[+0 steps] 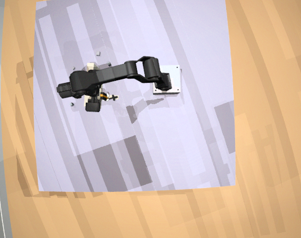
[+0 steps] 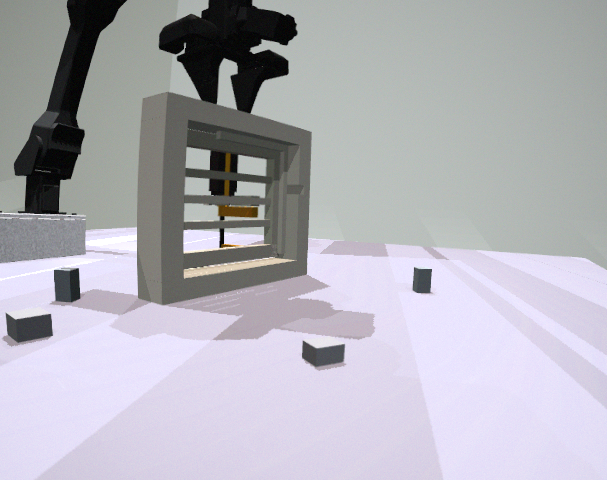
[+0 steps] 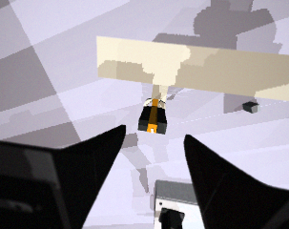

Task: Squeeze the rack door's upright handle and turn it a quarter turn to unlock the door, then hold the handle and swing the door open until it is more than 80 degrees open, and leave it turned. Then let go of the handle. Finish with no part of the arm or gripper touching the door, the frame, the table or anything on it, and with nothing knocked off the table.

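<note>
The grey-beige frame point(image 1: 91, 66) point(image 2: 153, 196) point(image 3: 230, 73) stands upright on the table. The slatted door point(image 2: 251, 177) sits inside it and looks closed. The black and orange upright handle point(image 1: 103, 95) point(image 2: 216, 161) point(image 3: 152, 116) stands off the door on the robot base's side. My gripper point(image 2: 227, 104) point(image 3: 154, 134) is open and points down, with its fingertips above handle height. In the wrist view the handle shows in the gap between the fingertips, far below them, with nothing held. In the top view the arm hides the fingertips and most of the frame.
Small dark blocks point(image 1: 98, 53) point(image 2: 323, 352) point(image 3: 250, 107) stand around the frame, with another block point(image 1: 72, 104) near its other end. The robot base point(image 1: 172, 74) point(image 2: 34, 237) is on the handle side. A small dark cross-shaped piece point(image 1: 114, 97) shows beside the handle.
</note>
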`<state>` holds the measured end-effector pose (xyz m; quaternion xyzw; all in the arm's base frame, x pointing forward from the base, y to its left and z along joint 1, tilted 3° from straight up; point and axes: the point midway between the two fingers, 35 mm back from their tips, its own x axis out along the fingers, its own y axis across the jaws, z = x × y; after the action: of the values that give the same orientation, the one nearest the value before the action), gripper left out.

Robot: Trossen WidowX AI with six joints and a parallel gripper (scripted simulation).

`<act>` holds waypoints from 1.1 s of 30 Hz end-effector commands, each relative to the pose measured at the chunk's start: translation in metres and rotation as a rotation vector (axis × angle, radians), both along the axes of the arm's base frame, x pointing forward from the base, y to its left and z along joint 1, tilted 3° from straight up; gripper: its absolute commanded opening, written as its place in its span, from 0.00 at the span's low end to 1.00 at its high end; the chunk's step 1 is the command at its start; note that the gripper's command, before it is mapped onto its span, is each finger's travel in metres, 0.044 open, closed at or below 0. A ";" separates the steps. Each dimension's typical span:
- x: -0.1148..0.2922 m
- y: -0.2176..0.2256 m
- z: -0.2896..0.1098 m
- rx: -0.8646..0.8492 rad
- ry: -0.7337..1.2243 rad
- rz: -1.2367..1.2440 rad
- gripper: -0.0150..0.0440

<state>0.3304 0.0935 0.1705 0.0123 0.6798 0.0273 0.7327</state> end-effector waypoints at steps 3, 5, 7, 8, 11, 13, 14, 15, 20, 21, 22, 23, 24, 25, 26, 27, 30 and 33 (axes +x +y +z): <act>-0.005 0.003 -0.003 -0.008 0.061 -0.004 0.73; -0.004 0.003 -0.004 -0.008 0.061 -0.004 0.73; -0.004 0.004 -0.007 -0.008 0.061 -0.004 0.73; -0.004 0.004 -0.009 -0.008 0.061 -0.004 0.73; -0.003 0.004 -0.014 -0.008 0.061 -0.004 0.73; -0.003 0.004 -0.017 -0.008 0.061 -0.004 0.73; -0.003 0.004 -0.018 -0.008 0.061 -0.004 0.73; -0.003 0.005 -0.020 -0.008 0.061 -0.004 0.73; -0.002 0.005 -0.028 -0.008 0.061 -0.004 0.73; -0.002 0.005 -0.030 -0.008 0.061 -0.004 0.73; -0.002 0.005 -0.031 -0.008 0.061 -0.004 0.73; -0.002 0.005 -0.033 -0.008 0.061 -0.004 0.73; -0.002 0.005 -0.035 -0.008 0.061 -0.004 0.73; -0.002 0.006 -0.036 -0.008 0.061 -0.004 0.73; -0.002 0.006 -0.038 -0.008 0.061 -0.004 0.73; -0.002 0.006 -0.040 -0.008 0.061 -0.004 0.73; -0.002 0.006 -0.045 -0.008 0.061 -0.004 0.73; -0.002 0.006 -0.049 -0.008 0.061 -0.004 0.73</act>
<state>0.3296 0.0989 0.1265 0.0088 0.6997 0.0228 0.7140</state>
